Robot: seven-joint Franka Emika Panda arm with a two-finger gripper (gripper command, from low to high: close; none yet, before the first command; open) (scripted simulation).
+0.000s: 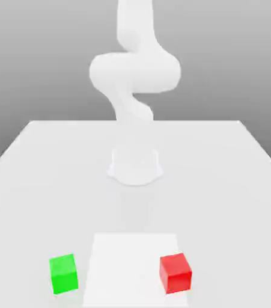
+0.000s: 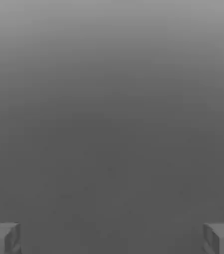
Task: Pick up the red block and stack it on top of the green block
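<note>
- You have the red block [image 1: 175, 272] sitting flat on the white table [image 1: 35, 180], near the front edge and toward the exterior view's right.
- Your green block [image 1: 63, 274] rests on the same table toward the exterior view's left, about as near the front as the red one — the two are well apart.
- Between them lies a paler square patch [image 1: 131, 264] on the tabletop; the green cube sits just outside its left edge, the red one partly on it at its right edge.
- The white arm [image 1: 134, 72] rises from its round base [image 1: 135, 165] farther back on the table, centred between the two blocks, and bends high above them.
- In the hand view your gripper [image 2: 112, 238] has its fingers spread wide — one grey fingertip [image 2: 2, 238] at each side of the frame, with nothing between them.
- Neither cube is touched by the arm; both stand upright on their own.
</note>
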